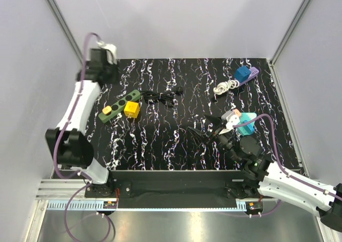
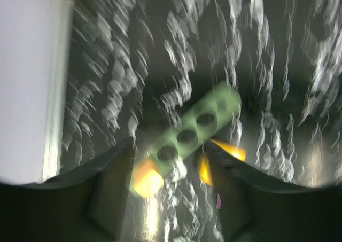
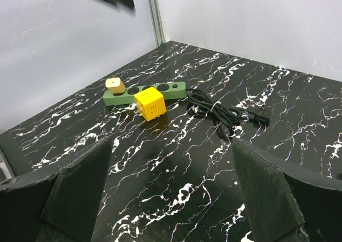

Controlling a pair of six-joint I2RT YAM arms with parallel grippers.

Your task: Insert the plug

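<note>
green pwr strip (image 1: 121, 104), yellow cube (image 1: 132, 109) beside, black cable (image 1: 160, 96) nr

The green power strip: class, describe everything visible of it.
The green power strip is a long bar of matte olive plastic with a row of dark round sockets. It lies flat and diagonal on the left of the black marbled table. A tan cube sits on one end, a yellow cube stands beside it, and a coiled black cable lies at the other end.
</note>
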